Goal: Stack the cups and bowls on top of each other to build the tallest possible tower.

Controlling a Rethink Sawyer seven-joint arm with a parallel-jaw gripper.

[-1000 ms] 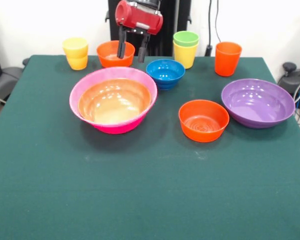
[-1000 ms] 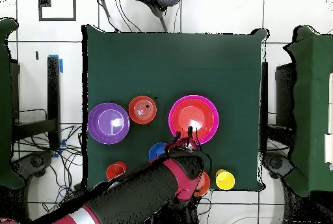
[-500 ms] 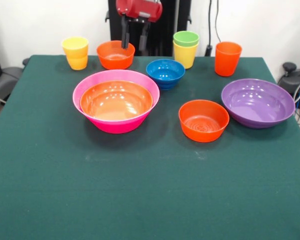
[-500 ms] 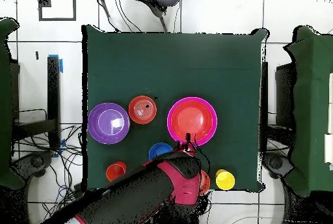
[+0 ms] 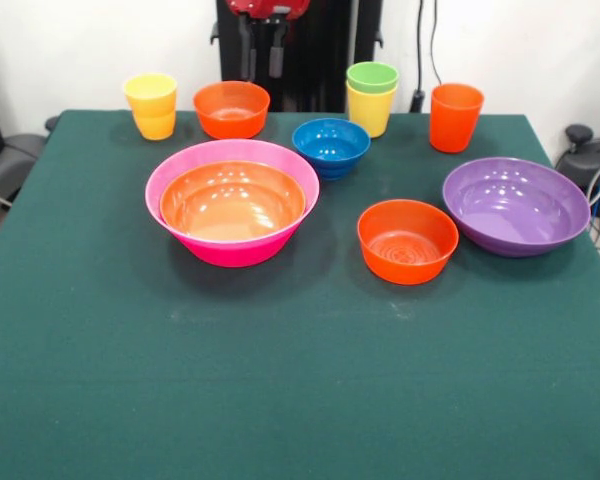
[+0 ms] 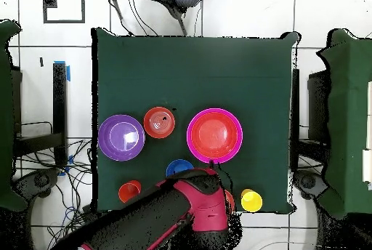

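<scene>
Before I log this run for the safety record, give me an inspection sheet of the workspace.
Surface: green table, flat, no spills seen.
Job's things: wide orange bowl nested in pink bowl; green cup in a yellow cup; second yellow cup, orange cup, blue bowl, purple bowl and two small orange bowls stand alone.
Clutter: nothing seen.
Claw: raised at the far edge, empty, fingers apart.
Cables: some hang behind the table.
Surroundings: tiled floor, neighbouring tables.

- My front camera faces the robot across the table [image 5: 300,400], fairly close.
- My overhead camera looks straight down from high.
- Both share the table [image 6: 196,73].
</scene>
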